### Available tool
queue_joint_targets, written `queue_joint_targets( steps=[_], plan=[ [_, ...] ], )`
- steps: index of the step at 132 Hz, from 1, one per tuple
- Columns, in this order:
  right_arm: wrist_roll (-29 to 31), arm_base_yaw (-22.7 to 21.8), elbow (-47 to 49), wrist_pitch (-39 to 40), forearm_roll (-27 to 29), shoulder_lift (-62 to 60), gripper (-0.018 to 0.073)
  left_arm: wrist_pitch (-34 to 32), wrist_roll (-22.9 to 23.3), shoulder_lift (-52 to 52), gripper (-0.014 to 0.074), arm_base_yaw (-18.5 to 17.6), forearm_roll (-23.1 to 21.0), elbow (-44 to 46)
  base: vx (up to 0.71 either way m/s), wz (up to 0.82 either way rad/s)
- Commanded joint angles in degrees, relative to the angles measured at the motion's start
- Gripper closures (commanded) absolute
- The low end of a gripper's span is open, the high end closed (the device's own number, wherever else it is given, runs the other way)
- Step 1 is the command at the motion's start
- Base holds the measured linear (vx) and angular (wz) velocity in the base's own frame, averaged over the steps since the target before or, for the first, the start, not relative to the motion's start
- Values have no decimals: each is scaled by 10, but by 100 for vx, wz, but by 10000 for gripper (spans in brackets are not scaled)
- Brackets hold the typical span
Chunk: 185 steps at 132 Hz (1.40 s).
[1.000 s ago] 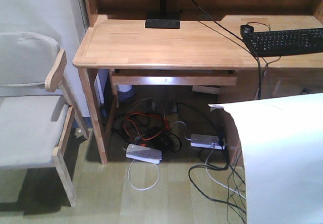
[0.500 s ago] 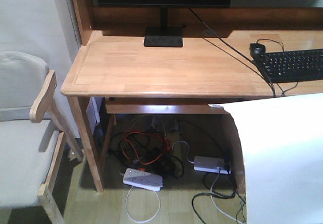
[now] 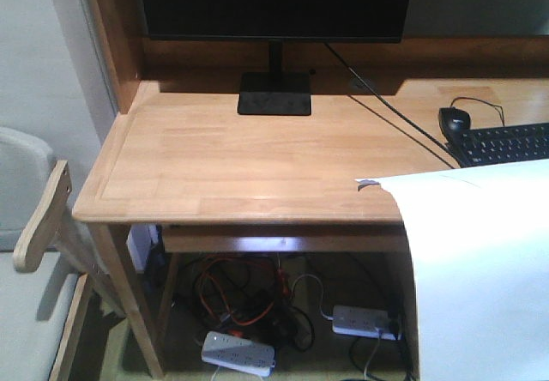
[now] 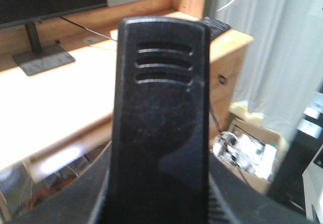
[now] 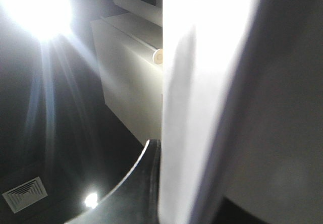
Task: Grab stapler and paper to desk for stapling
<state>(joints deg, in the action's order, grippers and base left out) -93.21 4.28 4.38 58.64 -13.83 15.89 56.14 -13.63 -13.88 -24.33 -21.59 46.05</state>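
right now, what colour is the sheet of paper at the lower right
Plain white, no pattern. The paper shows best in the exterior front-facing view.

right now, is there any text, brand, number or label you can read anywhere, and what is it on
No text can be read in any view.
keyboard: key legends too small to read.
monitor: screen dark, no logo visible.
paper: no print on the side that shows.
power strips: markings too small to tell.
stapler: three grooves only, no lettering.
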Motion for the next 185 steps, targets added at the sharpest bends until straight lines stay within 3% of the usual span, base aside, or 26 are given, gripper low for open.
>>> queue_joint_targets(
  steps=[1, 185],
  plan=[
    [4, -4, 15, 26, 2, 5, 566, -63, 0, -9, 603, -1, -20, 15, 33, -3],
    [4, -4, 15, 26, 2, 5, 566, -63, 0, -10, 603, -1, -20, 15, 25, 2]
  ],
)
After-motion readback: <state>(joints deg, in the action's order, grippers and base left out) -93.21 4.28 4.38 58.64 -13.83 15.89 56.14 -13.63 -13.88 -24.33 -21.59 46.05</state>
